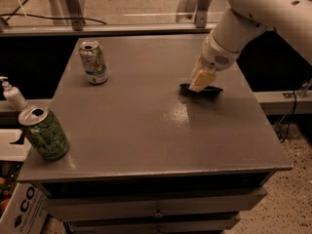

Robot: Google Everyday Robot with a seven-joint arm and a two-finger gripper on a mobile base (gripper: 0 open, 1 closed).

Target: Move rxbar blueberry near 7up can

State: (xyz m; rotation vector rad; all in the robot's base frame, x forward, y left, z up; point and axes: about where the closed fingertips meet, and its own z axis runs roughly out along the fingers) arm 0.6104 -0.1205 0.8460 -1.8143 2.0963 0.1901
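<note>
One rxbar blueberry point(213, 89) is held tilted just above the table point(146, 135), over the right-hand half of the tabletop and toward its far edge, a dark strip against the grey surface. The gripper point(197, 85) lifts the bar by the left part, its pale tip meeting the wrapper. It is closed on the bar. The white arm point(243, 23) slopes up from there and leaves the view above the table's far right corner.

The 7up can point(93, 62) stands upright near the table's far left corner, well apart from the bar, with bare tabletop between them. A green can point(45, 134) with pale markings stands upright at the table's near left corner, close to the edge. Beyond the table's left side are a white pump bottle point(13, 96) and, lower down, a cardboard box point(22, 211). Drawers point(156, 211) fill the table's front below the top.
</note>
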